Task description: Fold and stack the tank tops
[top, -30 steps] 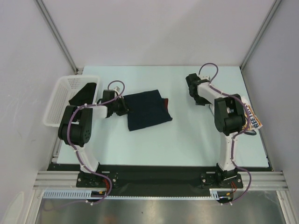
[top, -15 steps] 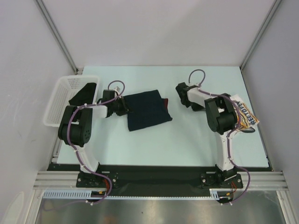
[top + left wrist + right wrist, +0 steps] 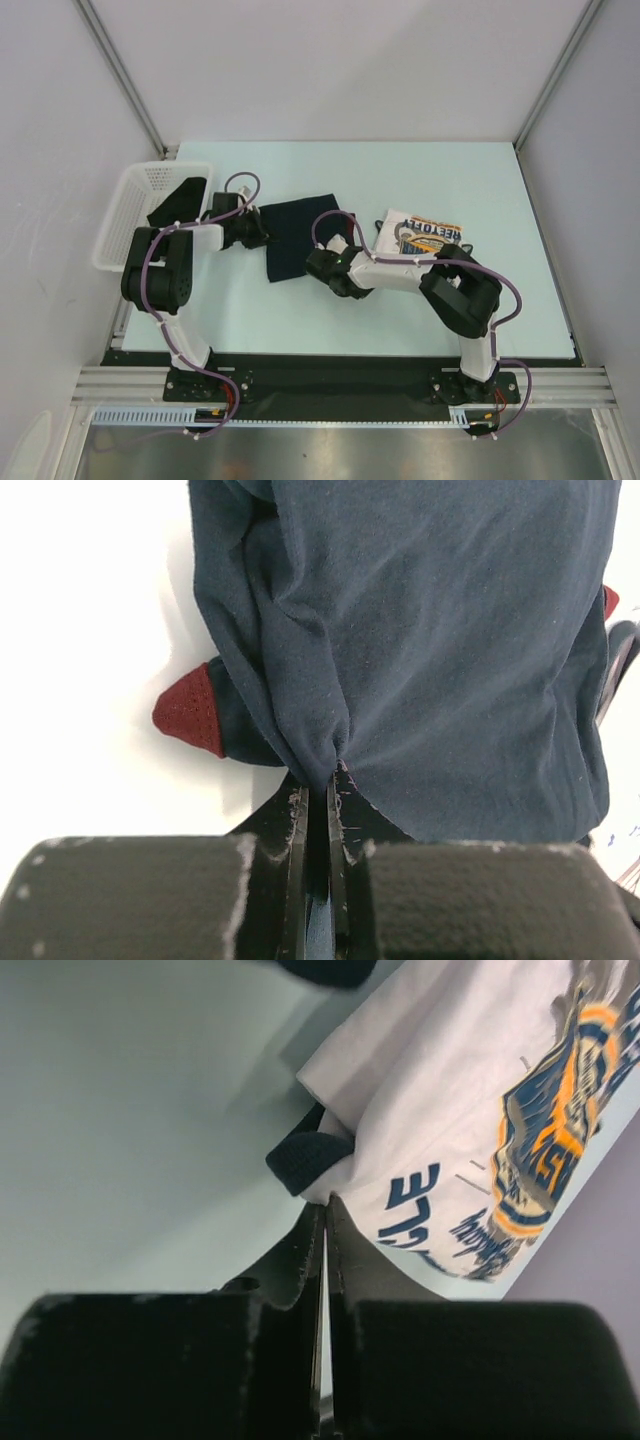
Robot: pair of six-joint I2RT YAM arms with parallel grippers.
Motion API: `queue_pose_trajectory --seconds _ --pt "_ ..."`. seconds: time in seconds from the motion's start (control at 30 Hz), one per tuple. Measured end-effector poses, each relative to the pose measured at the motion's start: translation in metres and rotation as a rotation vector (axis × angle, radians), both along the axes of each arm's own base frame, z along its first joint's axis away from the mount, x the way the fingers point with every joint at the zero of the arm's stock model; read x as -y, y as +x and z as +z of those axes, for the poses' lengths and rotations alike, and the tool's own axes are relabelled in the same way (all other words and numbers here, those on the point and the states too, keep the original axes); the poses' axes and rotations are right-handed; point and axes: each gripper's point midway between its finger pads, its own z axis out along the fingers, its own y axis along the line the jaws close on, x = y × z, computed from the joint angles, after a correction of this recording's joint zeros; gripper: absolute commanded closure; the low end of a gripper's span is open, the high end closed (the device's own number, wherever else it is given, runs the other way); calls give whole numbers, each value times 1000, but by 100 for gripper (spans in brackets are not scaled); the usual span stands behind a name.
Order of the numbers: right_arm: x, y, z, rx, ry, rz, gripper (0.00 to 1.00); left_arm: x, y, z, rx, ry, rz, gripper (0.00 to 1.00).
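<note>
The navy tank top lies folded left of the table's centre, with dark-red trim showing at its edge. My left gripper is shut on a bunched fold of its near edge; from above the left gripper sits at the top's left side. The white tank top, printed in yellow and blue, lies just right of the navy one. My right gripper is shut on its dark-trimmed corner. The right arm reaches leftward across the table's middle.
A white mesh basket stands at the table's left edge, with a dark cloth draped inside it. Enclosure walls stand close on the left, right and back. The arm bases sit on the near rail.
The right arm swung from the back right to the middle, and the white tank top came with it from the right edge. The navy top and left gripper shifted slightly left.
</note>
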Motion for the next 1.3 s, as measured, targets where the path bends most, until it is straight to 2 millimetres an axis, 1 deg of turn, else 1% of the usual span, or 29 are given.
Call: queue_pose_trajectory --seconds 0.03,0.1,0.13,0.2,0.23,0.3,0.37,0.4,0.43,0.47,0.5,0.53,0.57,0.6,0.63,0.67,0.73,0.77,0.83,0.87,0.93,1.0,1.1,1.17,1.2,1.3 --pt "2 -6 -2 -25 -7 -3 93 -1 -1 0 -5 2 -2 95" --pt "8 -17 -8 -75 -13 -18 74 -2 -1 0 -9 8 -3 95" --pt "11 -24 -11 -104 -15 -24 58 -4 -1 0 -12 11 -4 95" --pt "19 -39 -17 -164 -29 -32 50 -5 -1 0 -17 14 -4 95" --pt "21 -44 -18 -185 -33 -30 44 -6 -1 0 -19 15 -3 95" --pt "20 -53 -14 -218 -17 -21 42 -6 -1 0 -20 15 -2 94" --pt "11 -56 -4 -237 60 -9 39 -6 -1 0 -20 15 -2 94" --pt "5 -56 5 -241 111 -3 38 -6 -1 0 -20 15 -2 95" --pt "-5 -53 20 -242 193 4 38 -6 -1 0 -20 15 -2 95" --pt "-8 -48 27 -234 228 -4 37 -6 -1 0 -20 15 -2 95" --pt "-16 -39 41 -222 301 -12 36 -6 -1 0 -20 15 -2 95" --pt "-23 -26 56 -203 381 -25 29 -6 -1 0 -20 15 -3 95" --pt "-28 -14 68 -189 447 -36 25 -6 -1 0 -20 16 -3 94" --pt "-33 4 84 -166 535 -55 21 -6 -1 0 -20 16 -4 94" --pt "-35 18 94 -150 598 -70 15 -6 -1 0 -19 17 -5 94" --pt "-37 36 104 -131 672 -88 13 -6 -1 0 -17 18 -7 94" --pt "-36 63 115 -121 791 -122 6 -6 -1 0 -16 18 -8 94" --pt "-35 76 117 -120 838 -143 6 -6 -1 0 -16 17 -9 94" --pt "-37 98 115 -135 909 -171 8 -6 -1 0 -16 14 -11 93" --pt "-40 108 109 -151 936 -184 10 -5 -2 0 -16 14 -12 93" --pt "-51 125 94 -194 986 -205 14 -6 -1 0 -16 13 -12 93" --pt "-63 137 74 -244 1017 -226 15 -5 -2 1 -16 12 -12 93" --pt "-77 149 45 -304 1032 -254 14 -5 -2 1 -16 13 -12 92" --pt "-83 154 28 -332 1031 -283 12 -5 -2 0 -17 13 -12 93" --pt "-84 156 21 -341 1025 -295 12 -5 -1 0 -16 13 -12 92" --pt "-82 159 9 -340 1004 -329 11 -5 -2 0 -17 13 -12 92"
